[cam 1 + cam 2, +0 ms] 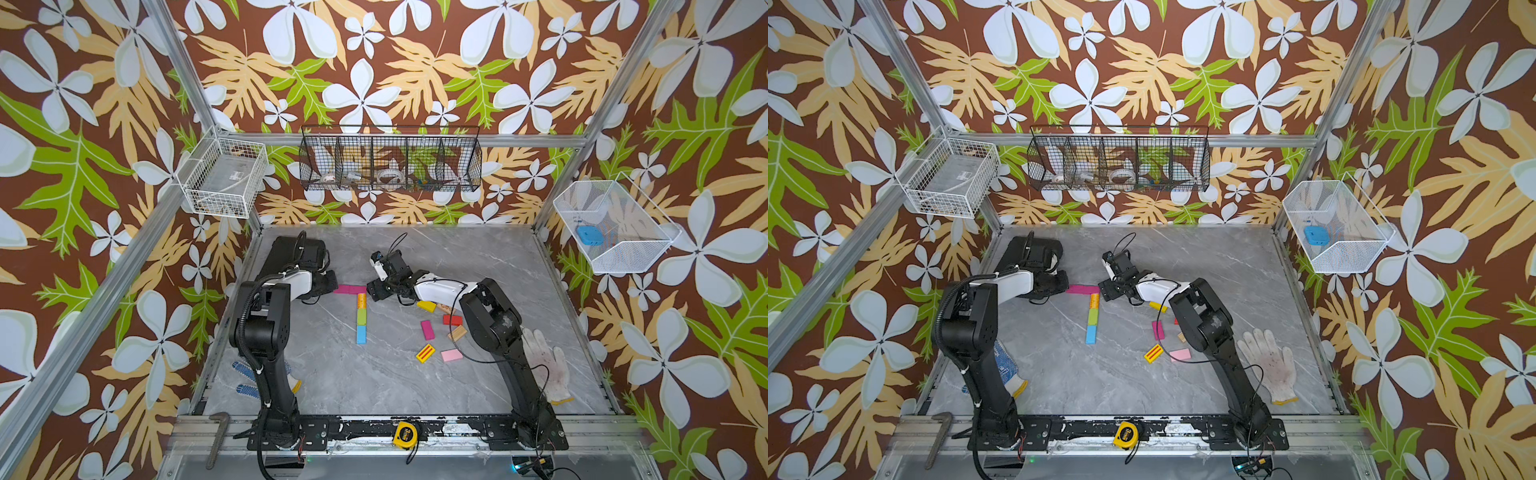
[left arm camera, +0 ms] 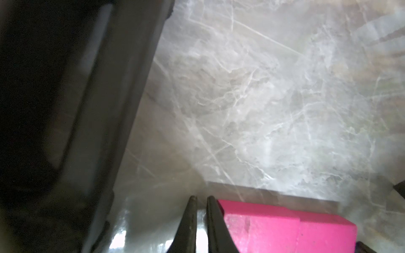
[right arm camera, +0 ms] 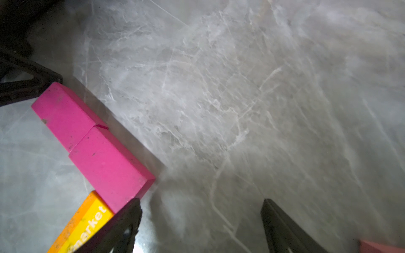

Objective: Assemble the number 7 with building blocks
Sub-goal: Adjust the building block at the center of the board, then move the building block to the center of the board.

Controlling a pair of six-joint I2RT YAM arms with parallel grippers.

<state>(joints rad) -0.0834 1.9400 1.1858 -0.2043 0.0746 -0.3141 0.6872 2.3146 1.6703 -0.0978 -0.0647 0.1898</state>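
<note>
Building blocks (image 1: 361, 318): magenta pair (image 3: 92, 142) lies end to end on bench (image 1: 374, 374) between both claws, touching orange-yellow block (image 3: 87, 223). Left claw (image 2: 202, 198): nearly closed, empty, tips just beside magenta end, seen in wrist and top views. Right claw (image 3: 201, 201): wide apart, empty. Top views show loose blocks (image 1: 427, 329) behind right claw, partly under its arm.

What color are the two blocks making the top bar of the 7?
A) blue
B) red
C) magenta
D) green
C: two magenta blocks lie end to end, meeting the orange block at the stem's far end.
</note>
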